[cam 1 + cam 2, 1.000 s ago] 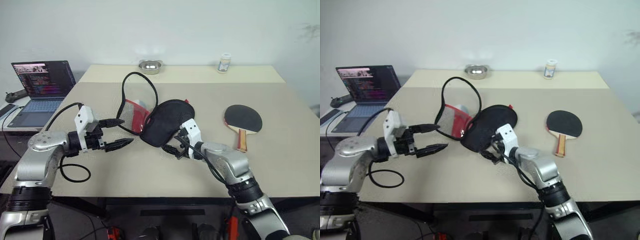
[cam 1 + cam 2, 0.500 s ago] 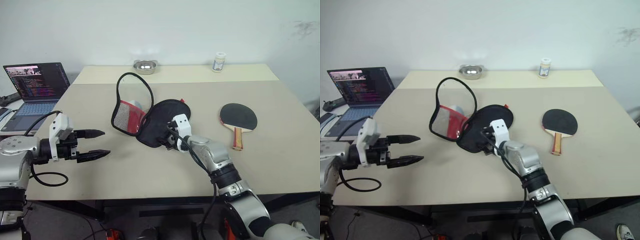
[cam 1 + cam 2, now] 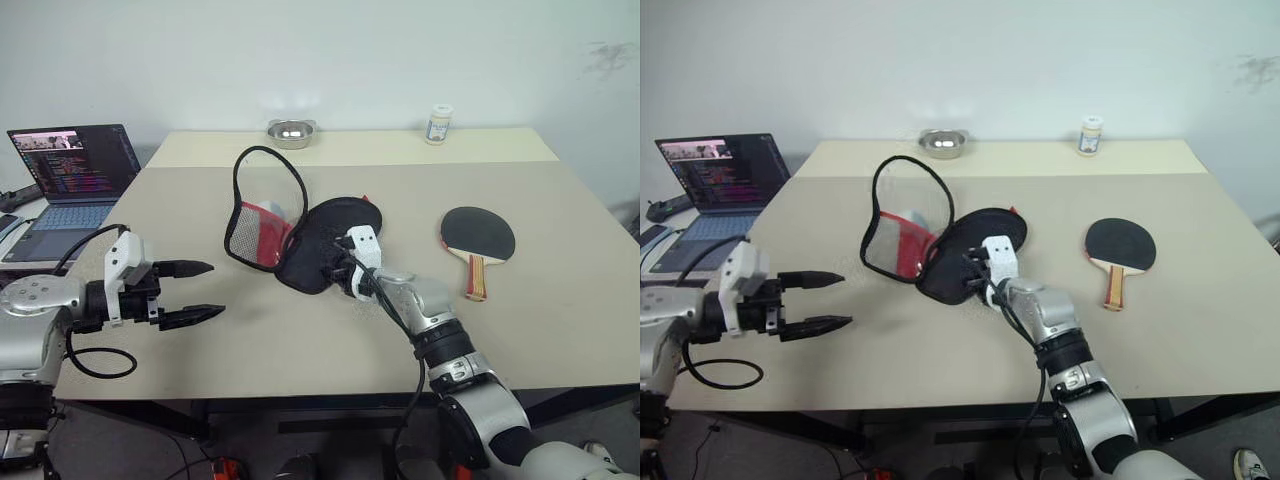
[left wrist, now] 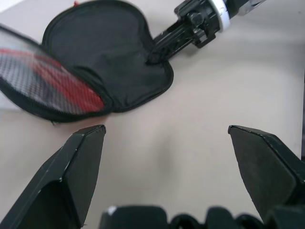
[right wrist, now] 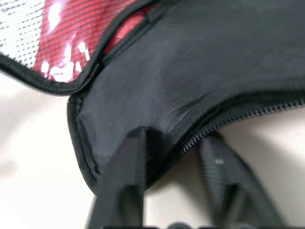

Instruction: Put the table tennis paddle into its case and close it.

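risk first: my right gripper pinches the case rim; fabric may slip out. left gripper spread wide, idle. table tennis paddle lies well apart on the table.

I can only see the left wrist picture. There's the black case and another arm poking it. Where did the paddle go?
Observer: The table tennis paddle lies flat on the table, to the robot's right of the case and not touching it.
Operator: Is that other arm holding the case?
Observer: Yes. In the right wrist view, the right end effector pinches the case's zip edge, one finger on top and one underneath.
Operator: And my arm?
Observer: The left end effector hangs open over bare table, to the robot's left of the case.
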You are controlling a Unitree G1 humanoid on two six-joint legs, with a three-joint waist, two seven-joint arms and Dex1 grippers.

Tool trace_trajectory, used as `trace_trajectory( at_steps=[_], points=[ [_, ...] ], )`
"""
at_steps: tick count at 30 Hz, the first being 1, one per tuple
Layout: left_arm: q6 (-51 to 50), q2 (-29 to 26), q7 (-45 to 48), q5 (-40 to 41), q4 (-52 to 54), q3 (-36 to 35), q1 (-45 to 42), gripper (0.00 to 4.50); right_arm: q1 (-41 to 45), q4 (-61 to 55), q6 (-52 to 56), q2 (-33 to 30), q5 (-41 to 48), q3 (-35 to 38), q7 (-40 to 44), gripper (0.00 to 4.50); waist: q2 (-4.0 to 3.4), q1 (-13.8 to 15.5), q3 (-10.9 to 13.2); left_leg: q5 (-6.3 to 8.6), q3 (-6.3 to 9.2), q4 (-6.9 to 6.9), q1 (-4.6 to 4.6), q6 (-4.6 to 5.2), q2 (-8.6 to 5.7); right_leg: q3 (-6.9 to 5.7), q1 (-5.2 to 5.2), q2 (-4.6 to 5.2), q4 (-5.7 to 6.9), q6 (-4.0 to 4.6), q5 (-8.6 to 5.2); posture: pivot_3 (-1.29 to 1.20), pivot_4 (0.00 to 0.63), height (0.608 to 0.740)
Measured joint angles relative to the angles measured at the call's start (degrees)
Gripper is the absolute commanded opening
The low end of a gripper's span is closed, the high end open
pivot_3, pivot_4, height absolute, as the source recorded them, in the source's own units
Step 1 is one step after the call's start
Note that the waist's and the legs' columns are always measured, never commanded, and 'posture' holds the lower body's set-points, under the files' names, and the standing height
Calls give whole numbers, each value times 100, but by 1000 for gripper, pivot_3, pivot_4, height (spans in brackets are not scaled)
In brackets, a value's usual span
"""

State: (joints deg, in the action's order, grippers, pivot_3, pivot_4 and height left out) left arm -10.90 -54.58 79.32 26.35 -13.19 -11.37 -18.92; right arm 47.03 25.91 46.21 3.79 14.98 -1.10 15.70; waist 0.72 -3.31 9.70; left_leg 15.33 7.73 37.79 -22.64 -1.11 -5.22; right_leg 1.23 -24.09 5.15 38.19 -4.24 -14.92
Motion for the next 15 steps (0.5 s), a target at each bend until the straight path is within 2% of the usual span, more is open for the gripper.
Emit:
trace_trajectory(
  at_steps=[1,10,15],
  points=[
    [-24,34,-12,0,23,19,-45,4500,1,-58,121,-37,54,72,2,14,0,0,0,0,0,0,-1,0,0,0,0,0,1,0,0,0,150,740],
    [-205,265,-89,19,274,216,-247,4500,-59,-719,820,-446,352,543,-58,14,0,-1,0,-3,-7,4,-20,-4,-1,7,-2,1,20,0,0,0,150,740],
    [-195,355,12,20,351,294,-252,4500,-150,-1063,1335,-937,505,624,93,14,0,2,0,2,-14,8,-21,4,-2,9,-9,2,37,0,0,0,150,740]
  ],
)
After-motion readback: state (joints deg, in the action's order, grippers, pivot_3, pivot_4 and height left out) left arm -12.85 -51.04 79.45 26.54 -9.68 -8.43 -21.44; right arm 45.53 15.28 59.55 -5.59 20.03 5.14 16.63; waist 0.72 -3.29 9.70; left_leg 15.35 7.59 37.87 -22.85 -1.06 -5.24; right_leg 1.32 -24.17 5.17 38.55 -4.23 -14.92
